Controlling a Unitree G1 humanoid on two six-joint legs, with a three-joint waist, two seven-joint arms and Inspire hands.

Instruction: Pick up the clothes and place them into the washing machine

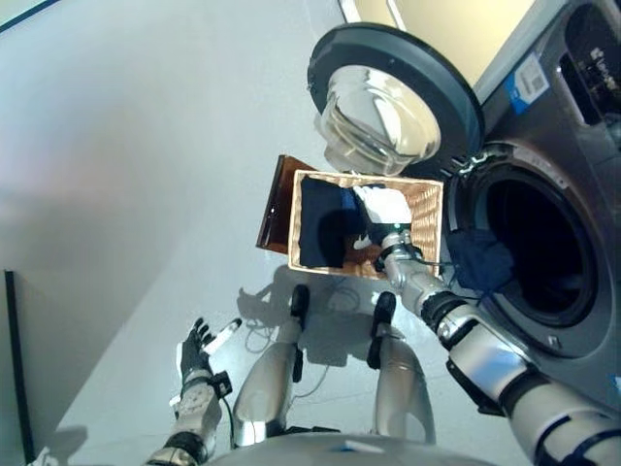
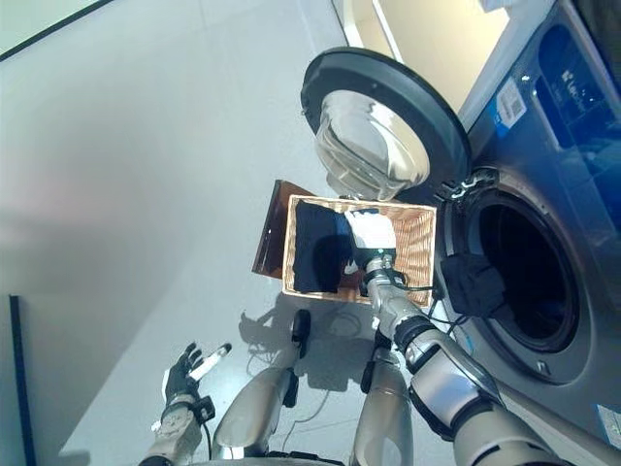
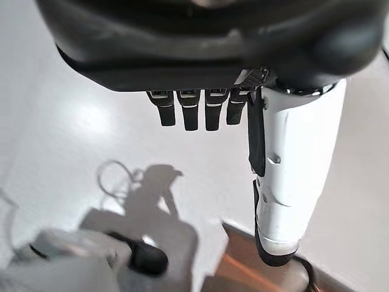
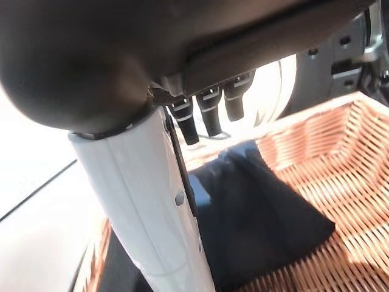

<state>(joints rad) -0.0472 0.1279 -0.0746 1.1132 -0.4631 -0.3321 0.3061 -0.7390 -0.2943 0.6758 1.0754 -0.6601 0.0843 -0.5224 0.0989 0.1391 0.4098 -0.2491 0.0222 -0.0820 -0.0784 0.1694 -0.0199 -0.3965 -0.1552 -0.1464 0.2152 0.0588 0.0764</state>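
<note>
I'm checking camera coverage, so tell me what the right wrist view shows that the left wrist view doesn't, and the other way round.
Only the right wrist view shows the right hand with fingers straight, above the dark navy garment lying in the rectangular woven wicker basket. Only the left wrist view shows the left hand, fingers straight, holding nothing over the pale grey floor, beside a brown board. Both share a white-covered thumb.
</note>
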